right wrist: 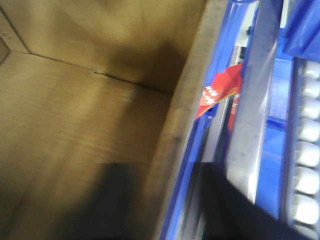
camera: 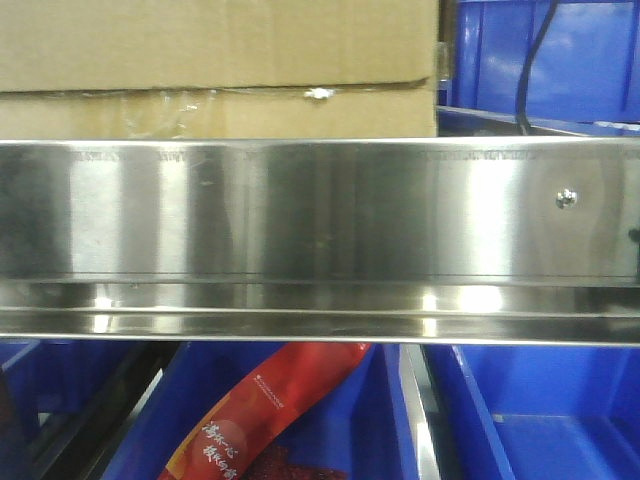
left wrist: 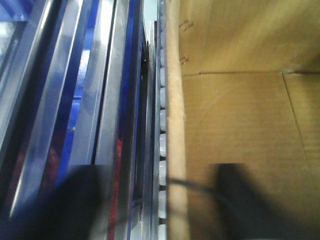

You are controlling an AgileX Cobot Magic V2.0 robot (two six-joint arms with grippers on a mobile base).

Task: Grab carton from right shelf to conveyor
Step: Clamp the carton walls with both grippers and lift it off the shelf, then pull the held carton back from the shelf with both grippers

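Observation:
The brown carton (camera: 215,70) stands on the shelf, behind its shiny steel front rail (camera: 320,215). The tape and a white speck run along the carton's lower seam. My left gripper (left wrist: 157,205) is open and straddles the carton's wall (left wrist: 175,140), with one dark finger (left wrist: 240,200) inside the box and the other outside. My right gripper (right wrist: 177,205) is open and straddles the opposite wall (right wrist: 182,115) the same way, with one finger (right wrist: 120,200) inside. The fingers stand apart from the walls. The conveyor is out of view.
Blue plastic bins (camera: 540,410) sit below the shelf, and one holds a red packet (camera: 270,410). Another blue bin (camera: 540,55) stands right of the carton. White rollers (left wrist: 162,120) line the shelf beside the carton, and they also show in the right wrist view (right wrist: 307,155).

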